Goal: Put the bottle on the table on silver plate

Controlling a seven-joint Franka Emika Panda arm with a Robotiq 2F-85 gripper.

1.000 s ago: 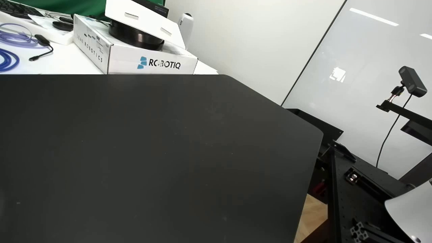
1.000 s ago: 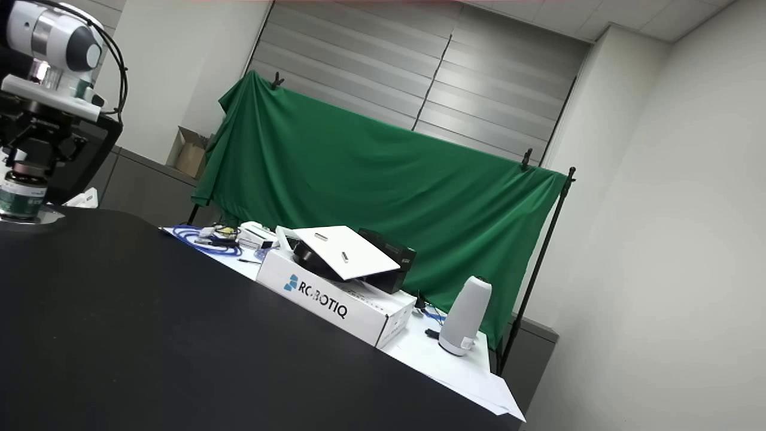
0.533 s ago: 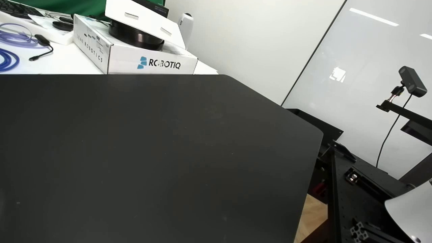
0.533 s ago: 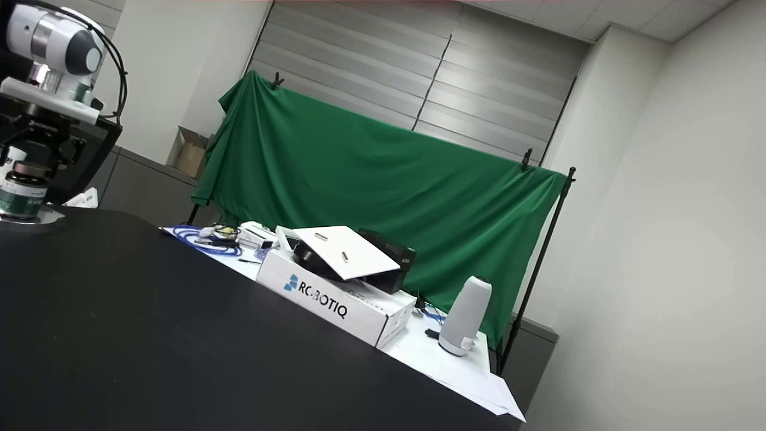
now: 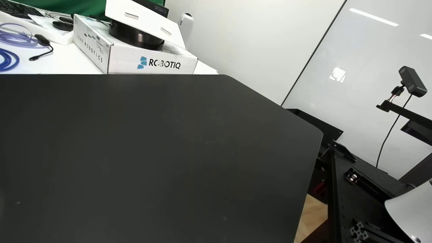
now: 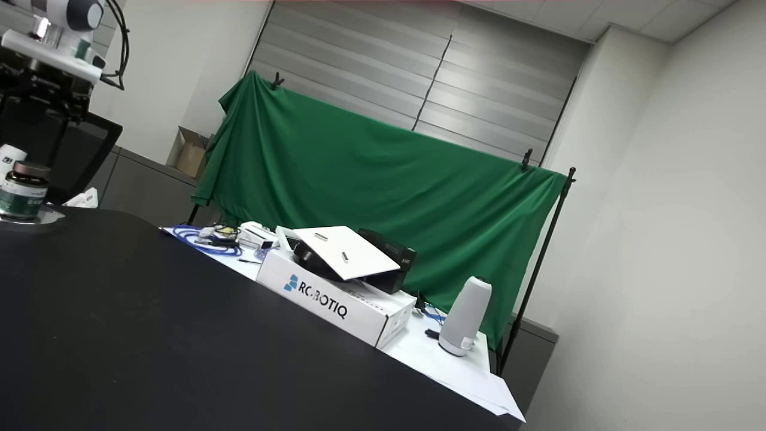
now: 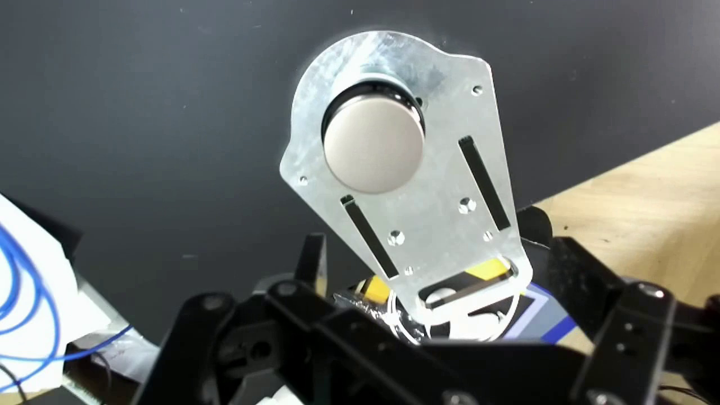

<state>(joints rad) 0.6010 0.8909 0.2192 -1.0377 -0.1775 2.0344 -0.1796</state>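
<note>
In an exterior view a box [image 5: 125,61] reads LEAN ROBOTICS and ROBOTIQ; only the wrist view shows the whole silver plate [image 7: 433,185], the bottle [image 7: 374,143] on it towards eleven o'clock, jaws spread apart.

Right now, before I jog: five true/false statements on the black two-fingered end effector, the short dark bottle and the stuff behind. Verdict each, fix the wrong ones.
1. The short, dark, green-labelled bottle stands on the flat silver metal plate. True.
2. The black two-fingered end effector is open. True.
3. The bottle stands at the plate's narrow end. False: it stands toward the broad, rounded end.
4. The white cardboard box printed ROBOTIQ rests on the white desk. True.
5. The end effector grips the bottle. False: its jaws stand apart, clear of it.
</note>
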